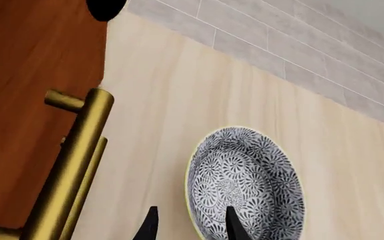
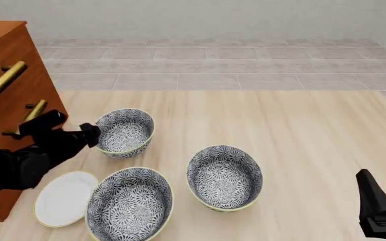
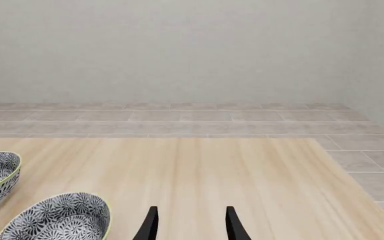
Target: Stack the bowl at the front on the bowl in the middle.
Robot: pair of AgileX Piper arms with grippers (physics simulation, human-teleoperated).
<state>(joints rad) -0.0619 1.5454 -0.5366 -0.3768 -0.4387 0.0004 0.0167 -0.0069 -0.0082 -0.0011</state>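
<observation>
Black-and-white floral bowls, three alike, sit on the pale wood table (image 2: 300,130). Front bowl (image 2: 130,205) lies nearest the camera, just beside a white plate (image 2: 64,198). Middle bowl (image 2: 224,176) sits to its right, apart from it. Left claw (image 2: 91,134), fingers spread, is at the rim of the far bowl (image 2: 124,131), next to the wooden cabinet (image 2: 5,65) with brass handles, behind the front bowl. Right claw (image 3: 188,225), spread too, hangs low at right, well apart from both task bowls.

The bowl at the front (image 2: 130,205) was cut off by the front view's lower edge. The right tool (image 2: 381,211) showed only partly at the corner, the rest of the arm out of frame.
</observation>
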